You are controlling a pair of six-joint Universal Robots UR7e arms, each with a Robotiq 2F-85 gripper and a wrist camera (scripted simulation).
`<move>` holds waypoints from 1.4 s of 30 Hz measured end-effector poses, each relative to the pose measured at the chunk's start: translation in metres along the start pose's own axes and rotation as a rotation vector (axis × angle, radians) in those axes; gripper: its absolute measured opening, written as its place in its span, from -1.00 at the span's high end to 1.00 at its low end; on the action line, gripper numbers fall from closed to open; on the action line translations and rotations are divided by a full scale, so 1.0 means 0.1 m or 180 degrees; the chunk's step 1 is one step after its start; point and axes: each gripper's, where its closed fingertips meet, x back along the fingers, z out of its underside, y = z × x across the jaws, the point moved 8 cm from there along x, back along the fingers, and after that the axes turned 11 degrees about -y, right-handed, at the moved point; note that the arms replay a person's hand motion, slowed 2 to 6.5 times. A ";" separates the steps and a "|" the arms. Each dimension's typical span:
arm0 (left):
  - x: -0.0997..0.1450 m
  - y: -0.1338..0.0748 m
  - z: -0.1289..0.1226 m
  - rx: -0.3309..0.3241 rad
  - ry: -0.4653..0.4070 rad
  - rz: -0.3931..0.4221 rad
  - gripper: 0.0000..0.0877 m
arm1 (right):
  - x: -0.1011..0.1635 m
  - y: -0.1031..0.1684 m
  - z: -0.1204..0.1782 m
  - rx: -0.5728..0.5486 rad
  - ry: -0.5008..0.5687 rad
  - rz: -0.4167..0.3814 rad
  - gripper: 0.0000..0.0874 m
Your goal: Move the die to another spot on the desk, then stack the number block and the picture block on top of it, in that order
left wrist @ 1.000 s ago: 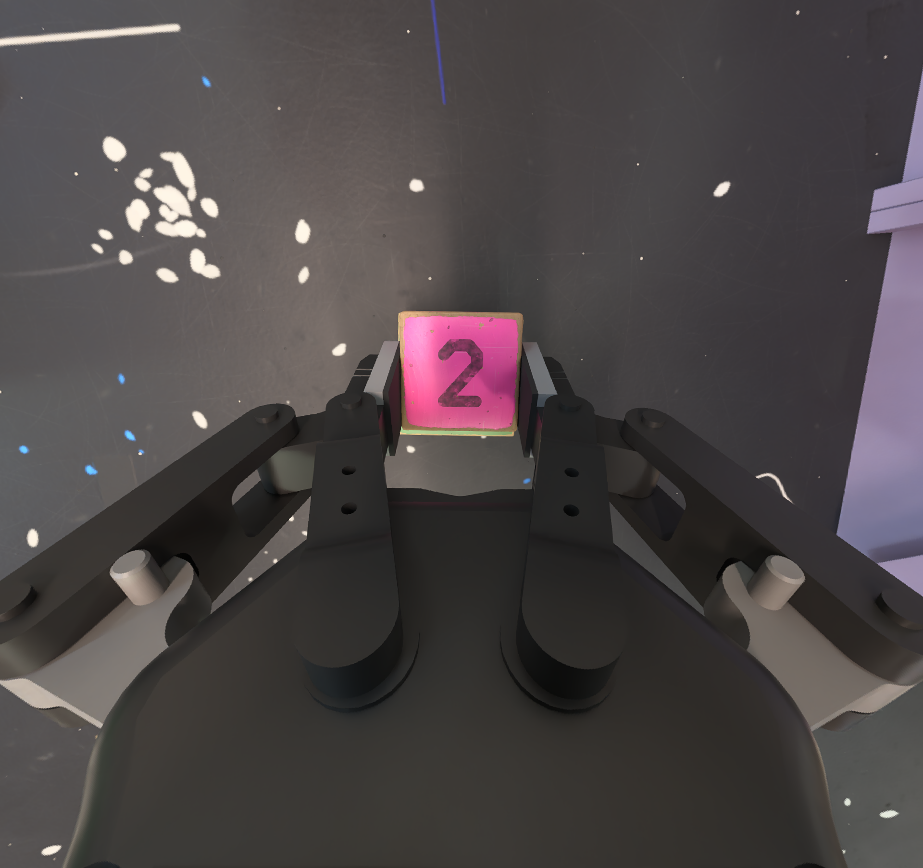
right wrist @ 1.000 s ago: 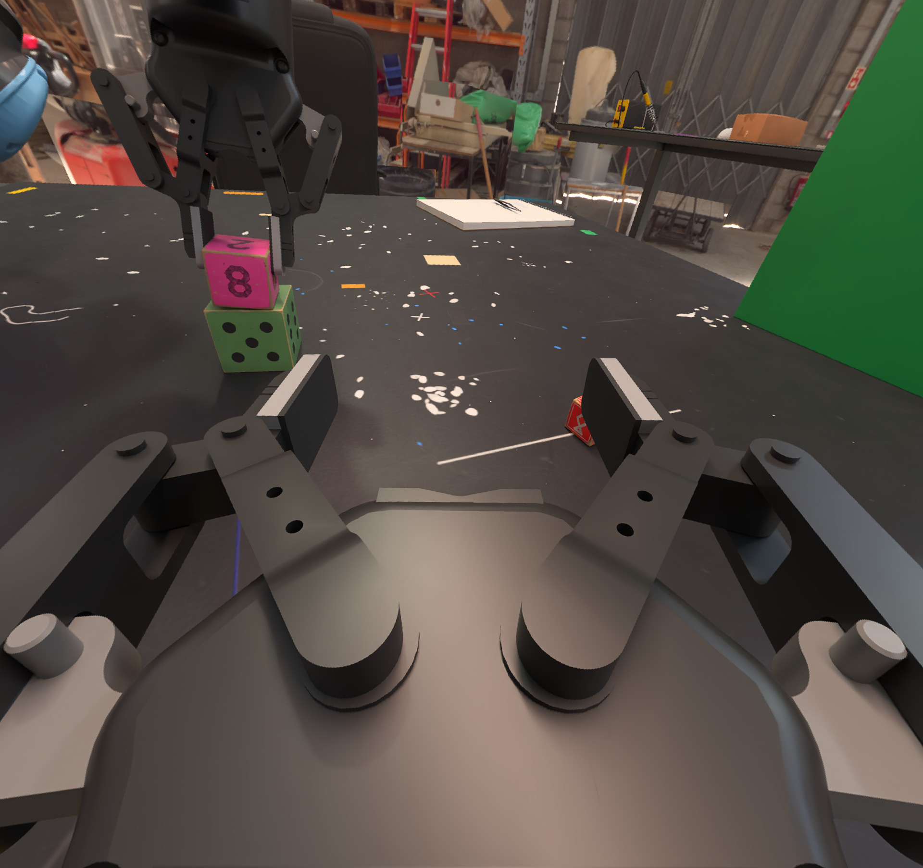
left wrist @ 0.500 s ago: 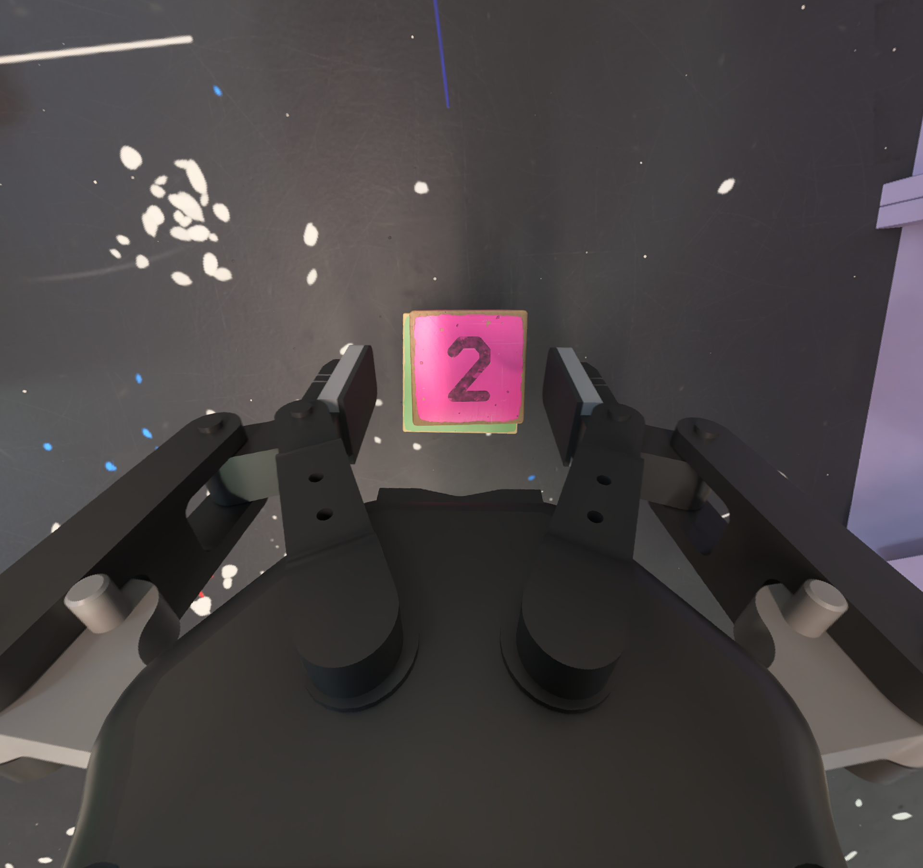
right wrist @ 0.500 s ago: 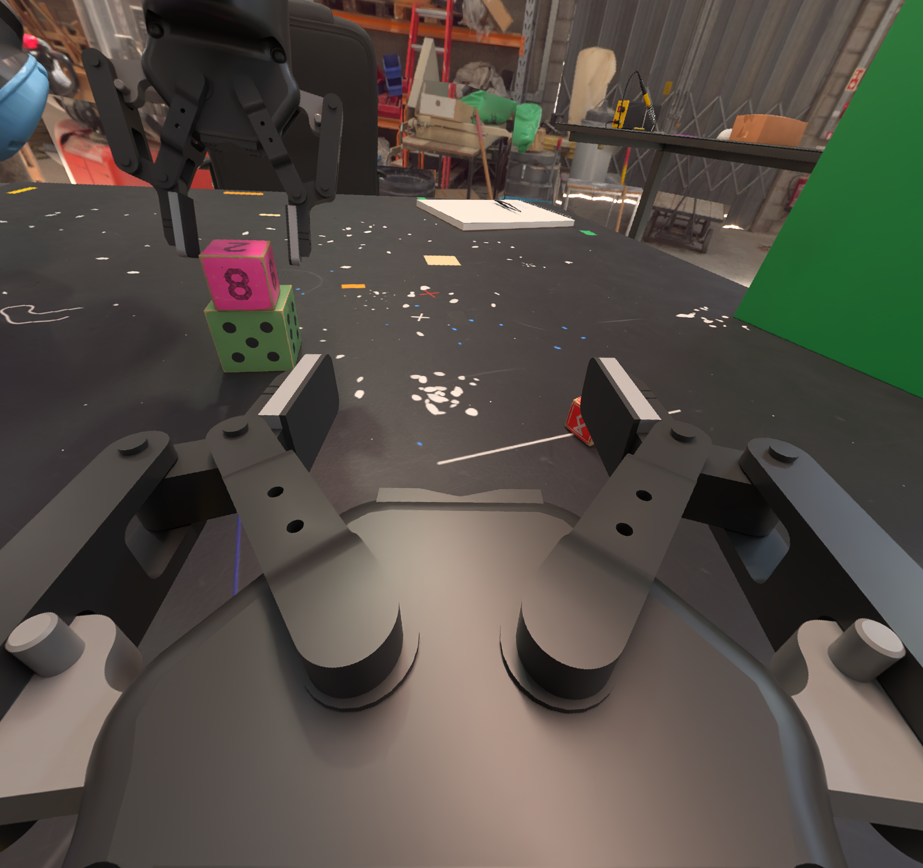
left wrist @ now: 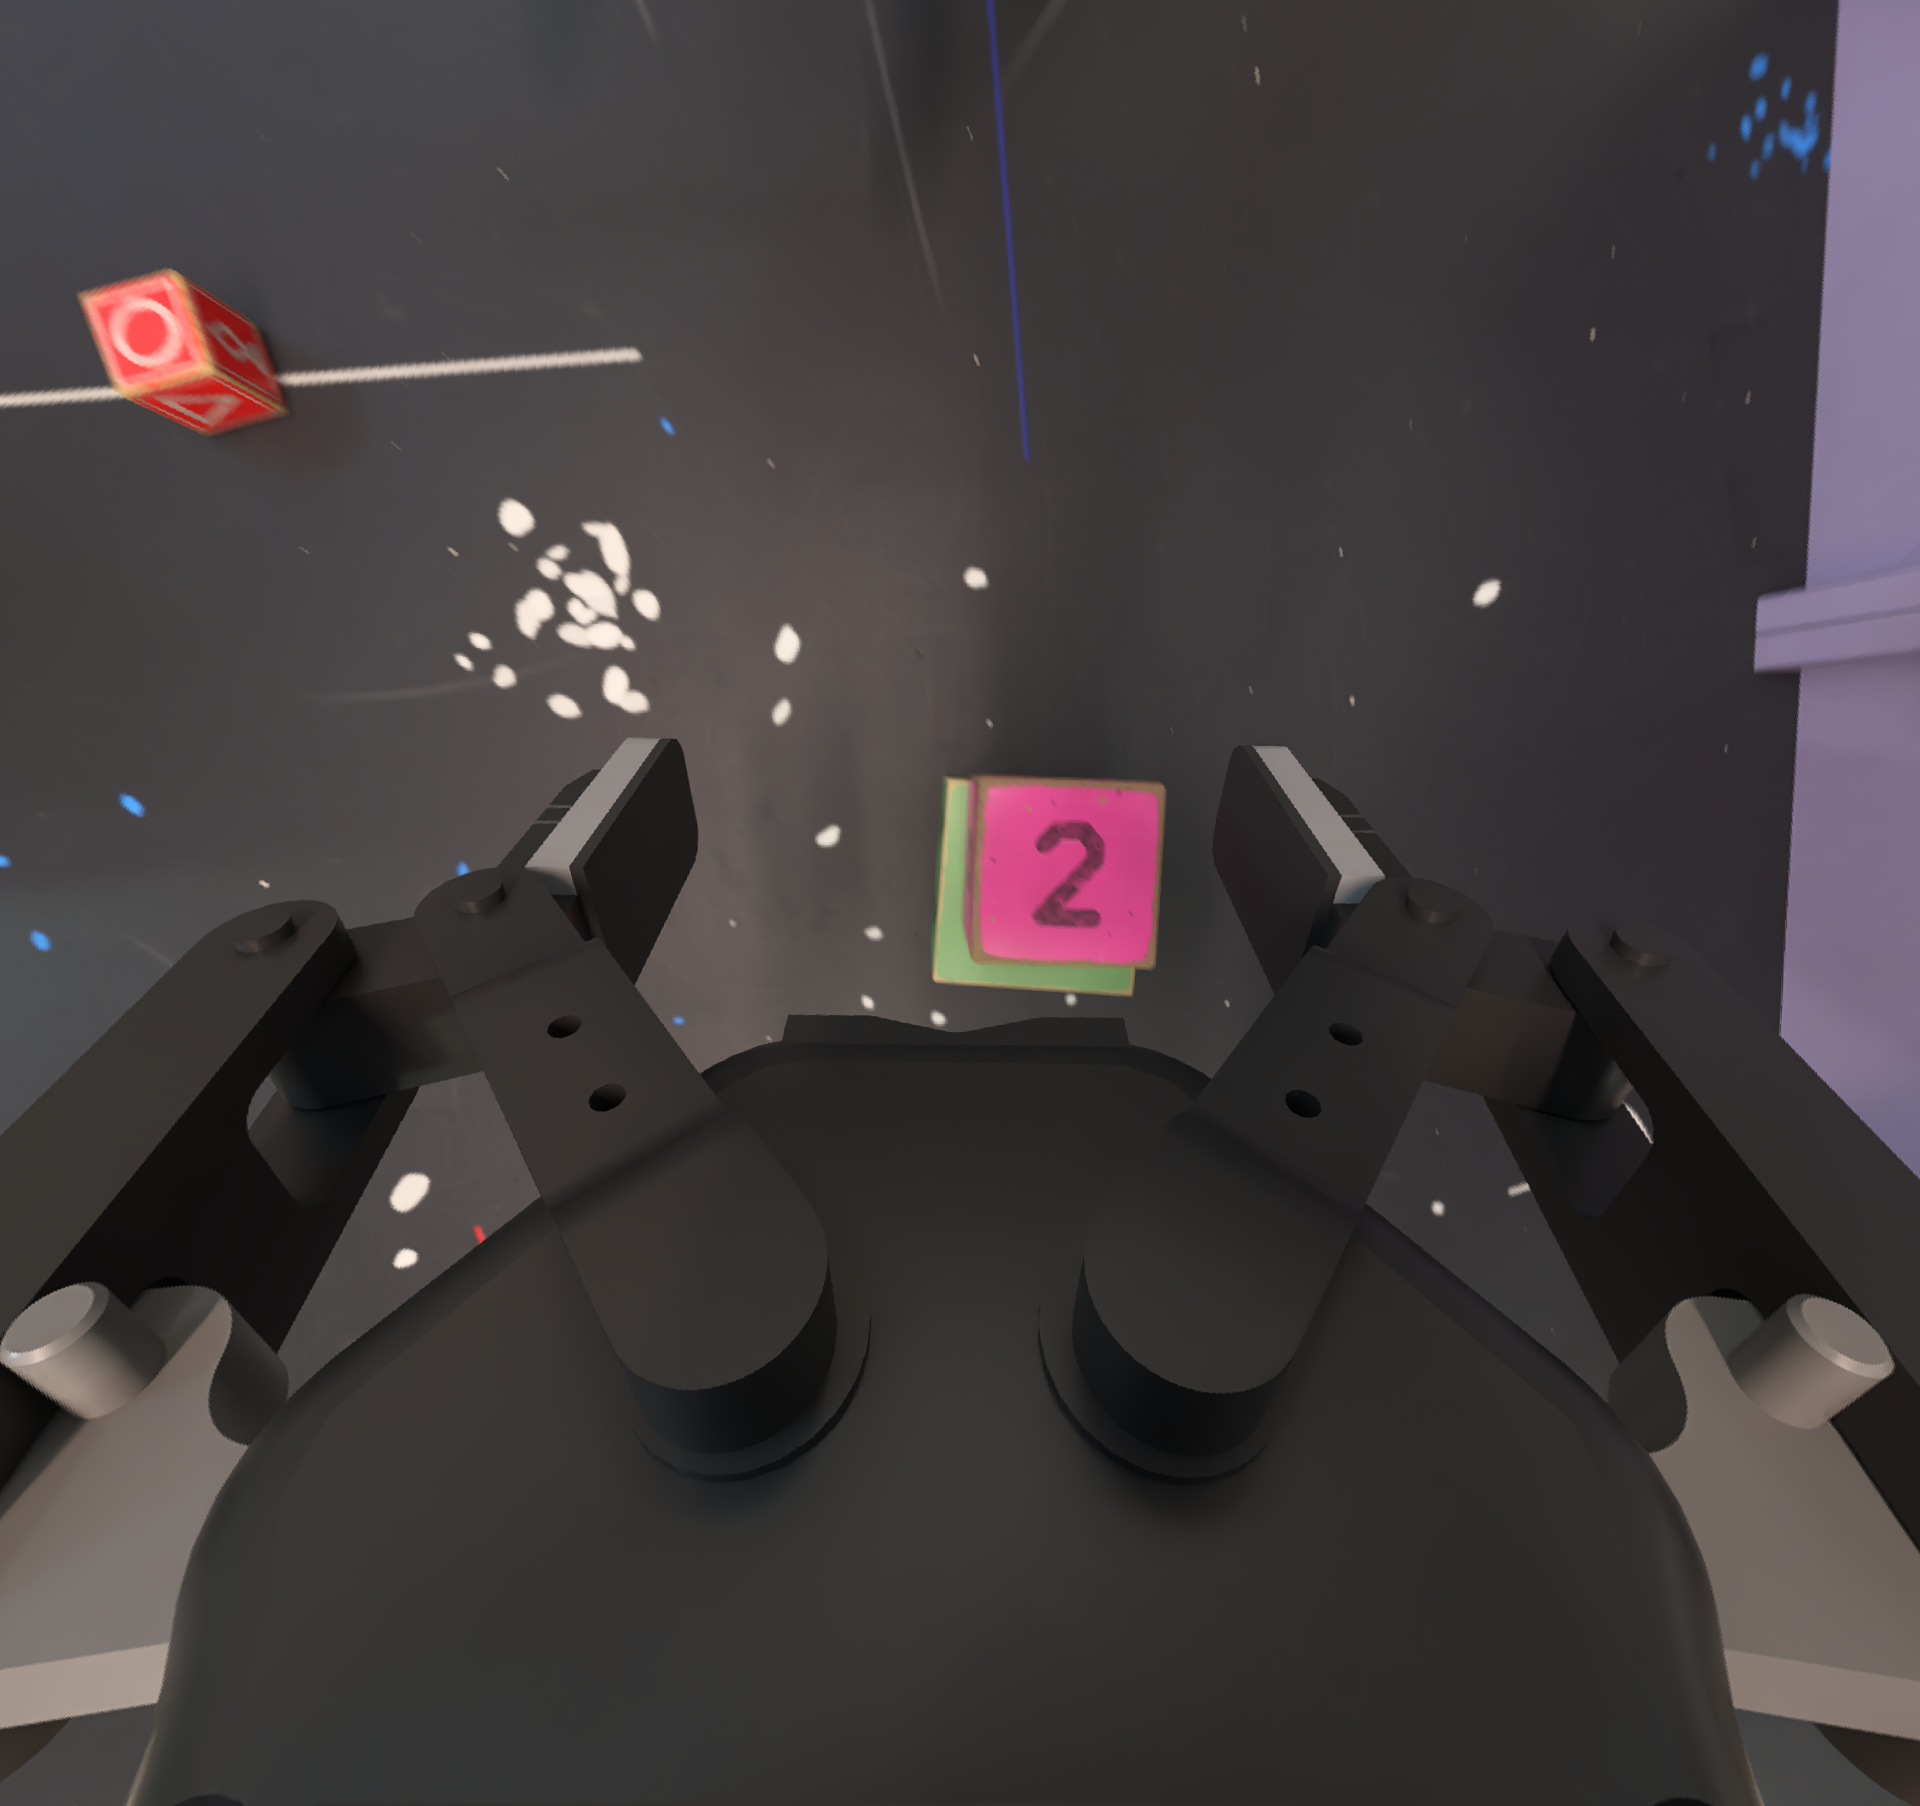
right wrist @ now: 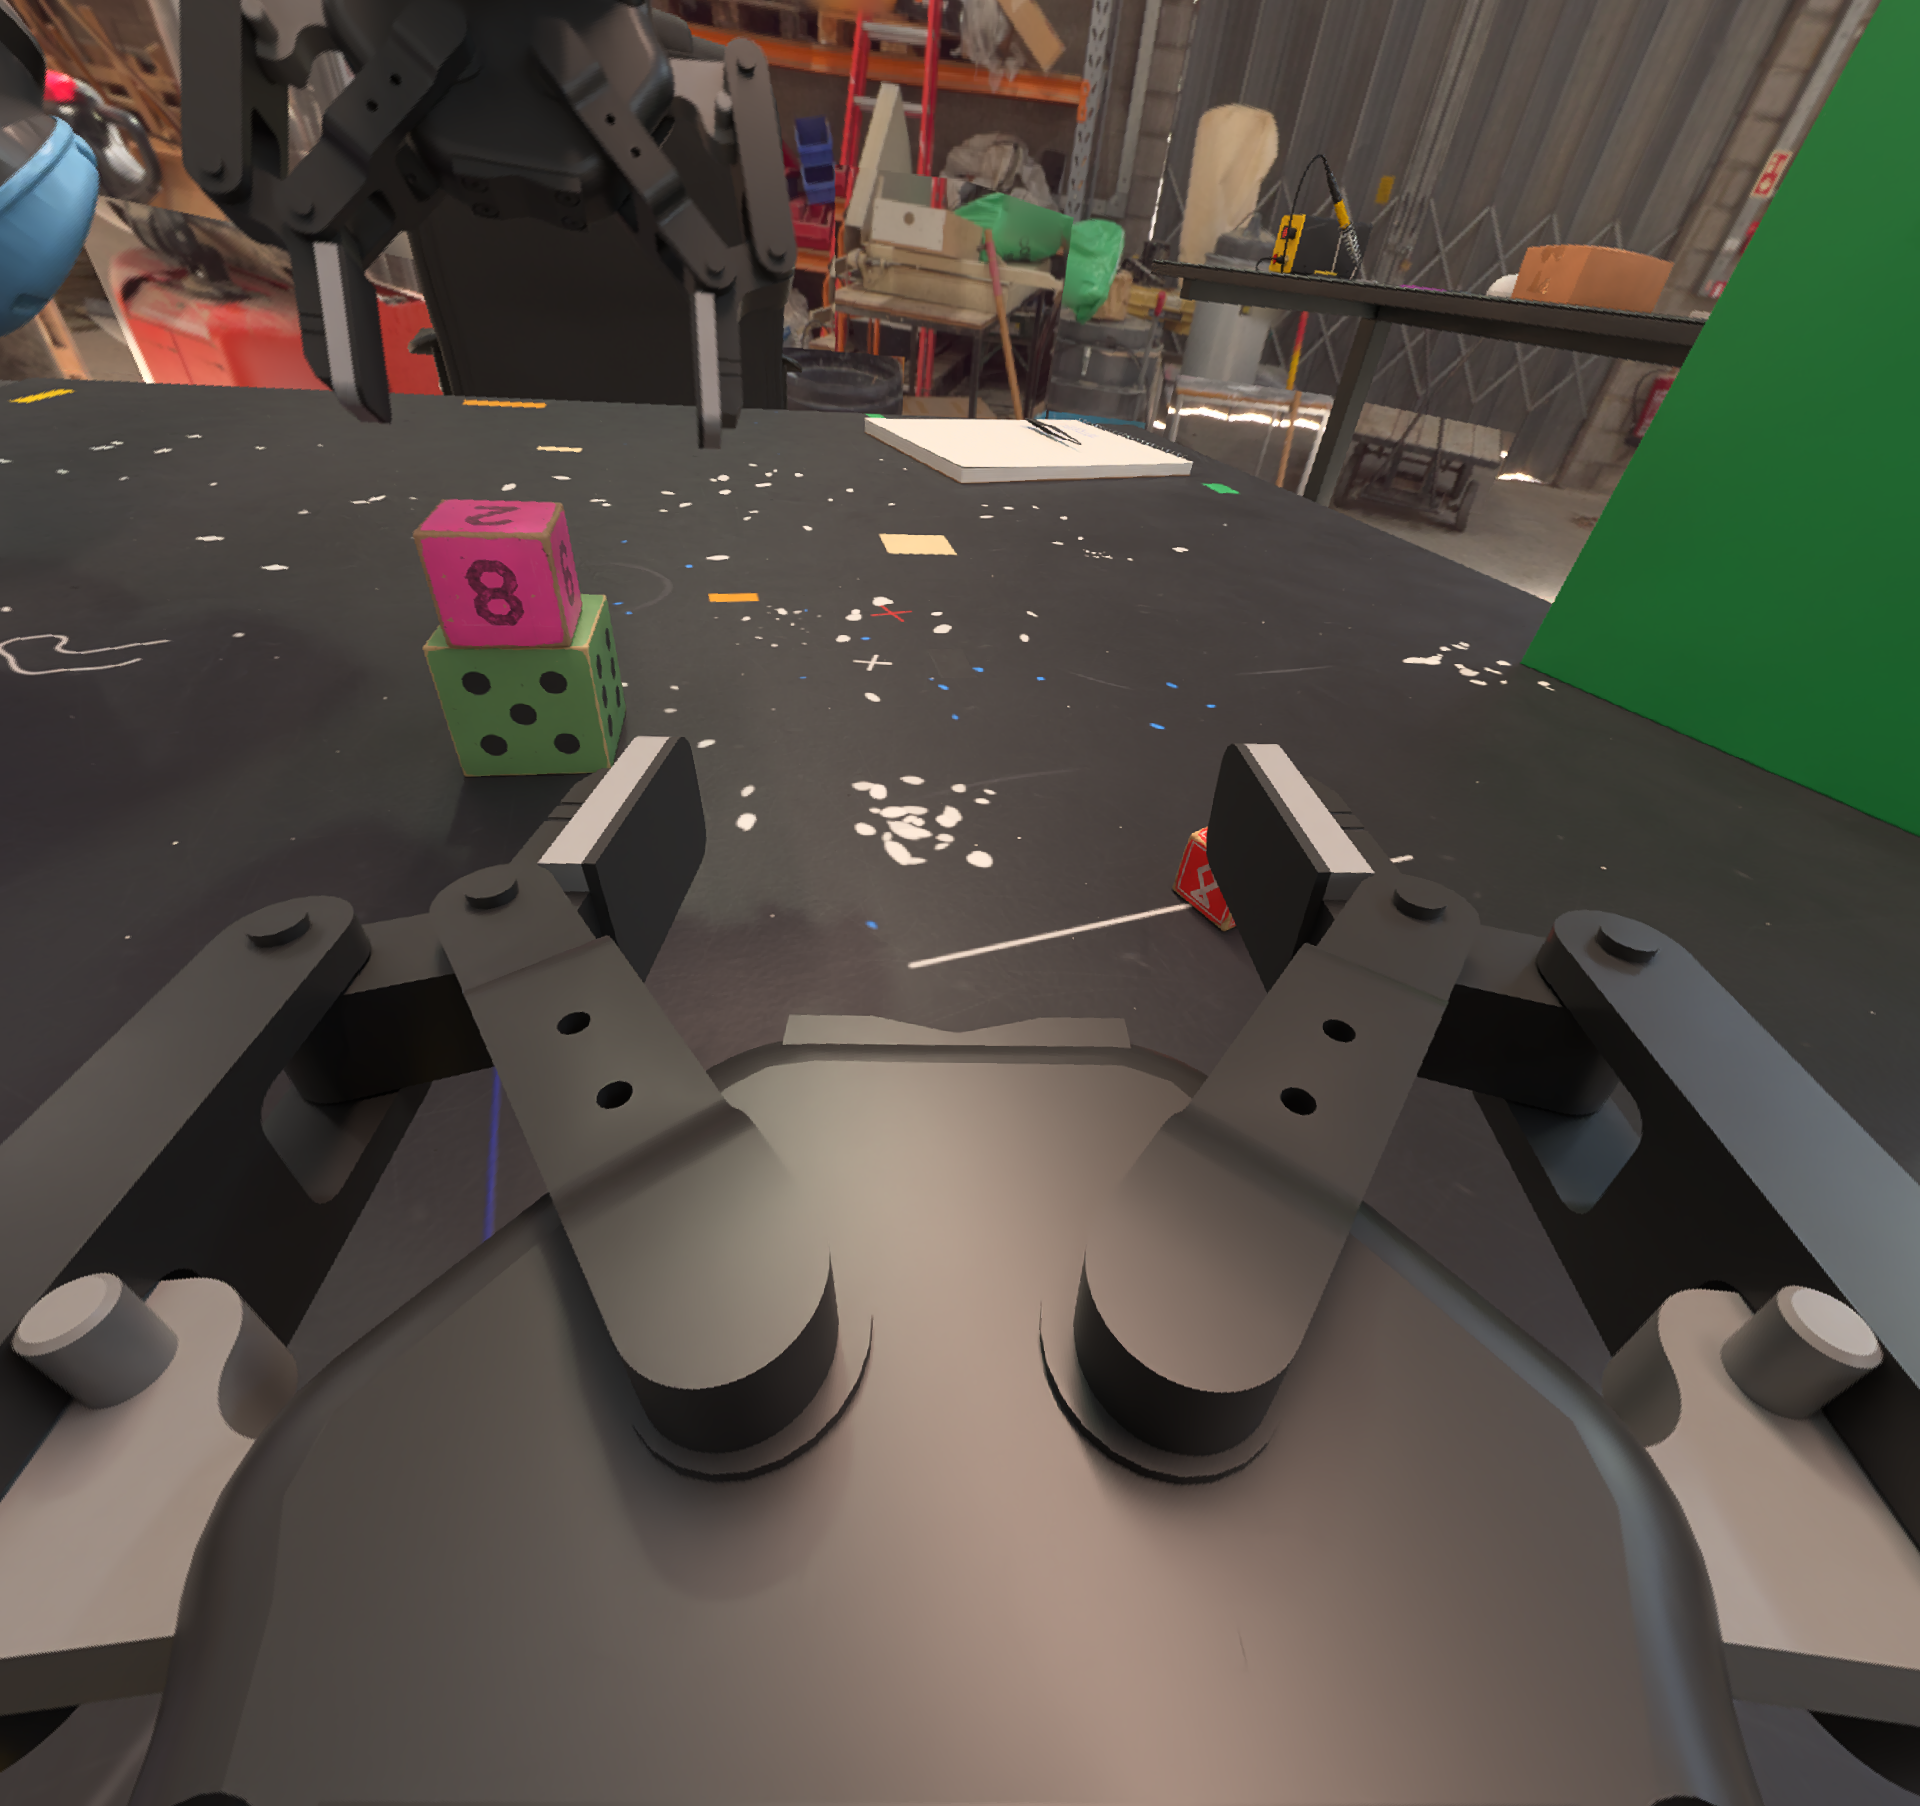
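The pink number block (left wrist: pixel 1070 873) sits on the green die (left wrist: pixel 956 967), offset toward one corner. In the right wrist view the number block (right wrist: pixel 499 577) tops the die (right wrist: pixel 525 707) at the left of the dark desk. My left gripper (left wrist: pixel 951 790) is open and empty, well above the stack; it also shows in the right wrist view (right wrist: pixel 532 406). The red picture block (left wrist: pixel 171 348) lies tilted on a white line, apart from the stack. My right gripper (right wrist: pixel 961 800) is open and empty, low over the desk; its right finger half hides the picture block (right wrist: pixel 1200 878).
A white notepad (right wrist: pixel 1029 452) lies at the far side of the desk. A green panel (right wrist: pixel 1766 509) stands along the right edge. A pale purple structure (left wrist: pixel 1860 821) borders the desk near the stack. White paint specks mark the desk (right wrist: pixel 1039 925).
My left gripper has opened, let go of the number block on the die and risen well above it; the picture block has come into its view. The right gripper has not moved.
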 end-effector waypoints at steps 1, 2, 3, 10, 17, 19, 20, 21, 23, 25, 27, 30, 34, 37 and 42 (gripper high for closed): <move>0.01 0.03 -0.04 0.0019 -0.0074 -0.0020 -0.95 | 0.00 0.00 0.00 0.0000 0.0000 0.0000 -0.91; 0.02 0.07 -0.07 0.0046 -0.0151 -0.0046 -0.95 | 0.00 0.00 0.00 0.0001 0.0000 0.0000 -0.91; 0.03 0.11 -0.11 0.0078 -0.0222 -0.0074 -0.95 | 0.00 0.00 0.00 0.0002 0.0000 0.0000 -0.91; -0.01 0.57 -0.32 0.0333 -0.0482 -0.0523 -0.95 | 0.00 0.00 0.00 0.0002 -0.0007 0.0006 -0.91; -0.22 1.09 -0.40 0.0512 -0.0260 -0.0827 -0.93 | 0.01 0.00 0.00 0.0010 -0.0023 0.0019 -0.91; -0.29 1.23 -0.41 0.0544 -0.0181 -0.0889 -0.91 | 0.01 0.00 0.00 0.0008 -0.0028 0.0020 -0.91; -0.33 1.29 -0.42 0.0558 -0.0143 -0.0913 -0.89 | 0.01 0.00 0.00 0.0006 -0.0029 0.0020 -0.91; -0.36 1.35 -0.42 0.0573 -0.0109 -0.0931 -0.87 | 0.01 0.00 0.00 0.0004 -0.0029 0.0019 -0.91; -0.44 1.45 -0.43 0.0612 -0.0054 -0.0944 -0.84 | 0.01 0.00 0.00 -0.0001 -0.0027 0.0017 -0.91; -0.52 1.53 -0.44 0.0655 -0.0012 -0.0928 -0.80 | 0.01 0.00 0.00 -0.0005 -0.0024 0.0014 -0.91; -0.59 1.60 -0.45 0.0694 0.0024 -0.0898 -0.76 | 0.01 0.00 0.00 -0.0008 -0.0019 0.0011 -0.91; -0.71 1.69 -0.47 0.0742 0.0067 -0.0852 -0.70 | 0.00 0.00 0.00 -0.0012 -0.0014 0.0008 -0.91; -0.85 1.77 -0.48 0.0787 0.0144 -0.0808 -0.62 | 0.00 0.00 0.00 -0.0012 -0.0014 0.0008 -0.91; -0.94 1.83 -0.49 0.0801 0.0204 -0.0792 -0.55 | 0.00 0.00 0.00 -0.0010 -0.0017 0.0010 -0.91; -1.07 1.89 -0.49 0.0817 0.0306 -0.0774 -0.49 | 0.00 0.00 0.00 -0.0008 -0.0013 0.0010 -0.91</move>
